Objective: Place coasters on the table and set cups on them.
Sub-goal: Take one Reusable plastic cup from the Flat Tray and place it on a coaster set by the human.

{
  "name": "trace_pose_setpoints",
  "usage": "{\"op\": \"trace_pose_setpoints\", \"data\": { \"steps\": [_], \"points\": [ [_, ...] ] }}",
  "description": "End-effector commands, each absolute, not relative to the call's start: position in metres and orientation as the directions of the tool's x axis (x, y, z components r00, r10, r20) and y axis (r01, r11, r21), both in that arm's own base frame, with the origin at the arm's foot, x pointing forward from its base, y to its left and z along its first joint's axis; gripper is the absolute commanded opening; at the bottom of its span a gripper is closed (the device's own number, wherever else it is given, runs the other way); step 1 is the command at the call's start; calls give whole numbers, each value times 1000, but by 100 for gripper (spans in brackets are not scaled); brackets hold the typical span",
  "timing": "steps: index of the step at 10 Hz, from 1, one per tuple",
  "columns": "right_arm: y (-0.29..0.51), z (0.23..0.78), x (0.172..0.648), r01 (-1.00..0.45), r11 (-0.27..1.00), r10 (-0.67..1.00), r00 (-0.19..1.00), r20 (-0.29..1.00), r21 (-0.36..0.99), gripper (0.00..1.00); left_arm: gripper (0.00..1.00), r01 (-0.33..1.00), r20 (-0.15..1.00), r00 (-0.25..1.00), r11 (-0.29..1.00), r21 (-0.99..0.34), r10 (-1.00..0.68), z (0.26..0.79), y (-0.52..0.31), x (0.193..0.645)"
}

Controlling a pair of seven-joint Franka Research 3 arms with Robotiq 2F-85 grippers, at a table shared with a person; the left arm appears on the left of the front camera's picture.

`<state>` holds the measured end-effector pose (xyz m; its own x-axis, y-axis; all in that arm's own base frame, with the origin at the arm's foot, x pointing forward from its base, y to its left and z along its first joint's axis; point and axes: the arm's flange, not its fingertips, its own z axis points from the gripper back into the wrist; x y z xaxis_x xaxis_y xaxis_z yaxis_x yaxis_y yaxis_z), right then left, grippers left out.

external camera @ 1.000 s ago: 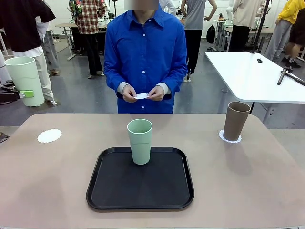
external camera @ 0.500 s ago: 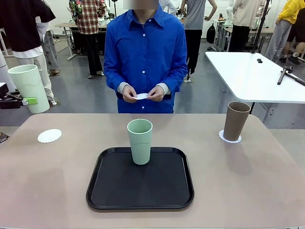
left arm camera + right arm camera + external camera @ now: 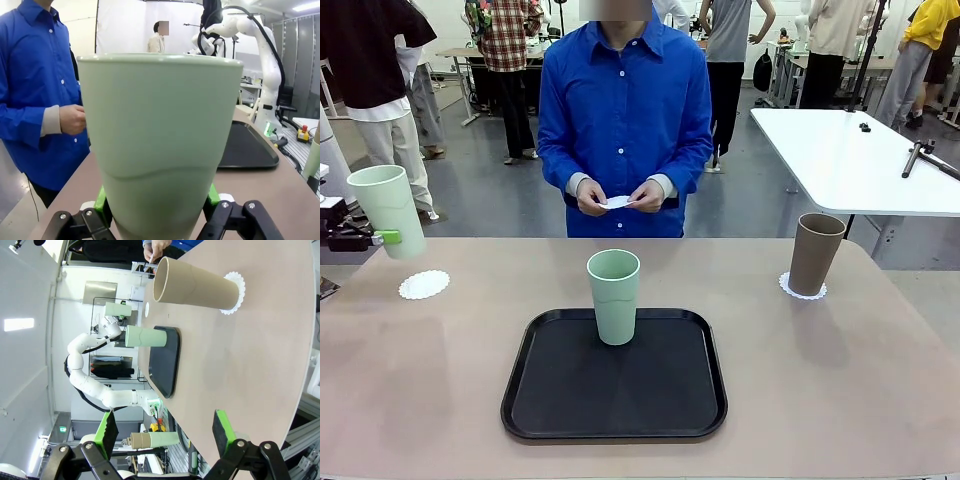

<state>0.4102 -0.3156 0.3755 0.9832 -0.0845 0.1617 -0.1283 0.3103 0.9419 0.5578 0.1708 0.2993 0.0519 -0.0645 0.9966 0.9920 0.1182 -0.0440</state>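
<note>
Matt cups (image 3: 613,296), thin paper coasters (image 3: 424,285), smooth table (image 3: 820,380).

mint cup (image 3: 160,145) base cut off below, far coaster (image 3: 618,202) mostly hidden

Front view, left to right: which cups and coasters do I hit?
Held mint cup in the left claw → bare coaster → second mint cup, standing on the black tray → brown cup on a second coaster.
</note>
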Motion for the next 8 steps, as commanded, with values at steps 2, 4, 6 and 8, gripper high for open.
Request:
{"op": "trace_pose_setpoints", "data": {
  "steps": [2,4,6,8],
  "points": [
    [-315,376,411,-126,317,-87,983,161,940,100,84,995,996,38,97,-30,-78,275,183,562],
    [-315,376,411,-126,317,-87,983,161,940,100,84,992,997,60,118,-53,-51,256,188,566],
    [-315,376,411,-126,317,-87,983,161,940,100,84,990,996,74,122,-69,-43,244,184,569],
    [-315,376,411,-126,317,-87,983,161,940,100,84,989,996,76,130,-71,-37,234,179,570]
  ]
}}
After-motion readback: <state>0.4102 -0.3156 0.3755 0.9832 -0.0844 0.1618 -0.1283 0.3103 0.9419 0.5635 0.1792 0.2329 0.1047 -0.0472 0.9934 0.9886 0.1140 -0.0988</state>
